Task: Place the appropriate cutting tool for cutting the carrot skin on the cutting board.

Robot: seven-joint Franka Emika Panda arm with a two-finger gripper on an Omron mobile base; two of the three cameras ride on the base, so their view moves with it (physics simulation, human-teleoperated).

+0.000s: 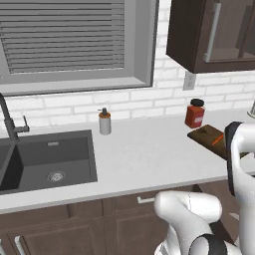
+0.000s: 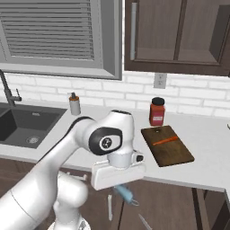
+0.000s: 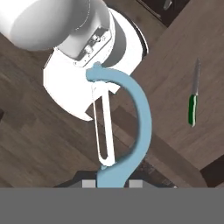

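Note:
The peeler (image 3: 131, 113), light blue with a pale loop blade, sticks out from my gripper (image 3: 113, 183), which is shut on its handle. In the right base view the gripper (image 2: 121, 185) hangs below counter height in front of the cabinets, and the peeler (image 2: 126, 194) points downward from it. The dark brown cutting board (image 2: 173, 155) lies on the counter up and to the right of the gripper, with the orange carrot (image 2: 165, 141) lying across it. The left base view shows the board (image 1: 205, 134) and carrot (image 1: 217, 140) at the right, partly behind my arm.
A red jar (image 2: 157, 111) with a black lid stands just behind the board. A green-handled knife (image 3: 192, 103) lies in the open drawer. A soap dispenser (image 1: 104, 122) and the sink (image 1: 45, 159) are on the left. The white counter (image 1: 144, 154) lies between the sink and the board.

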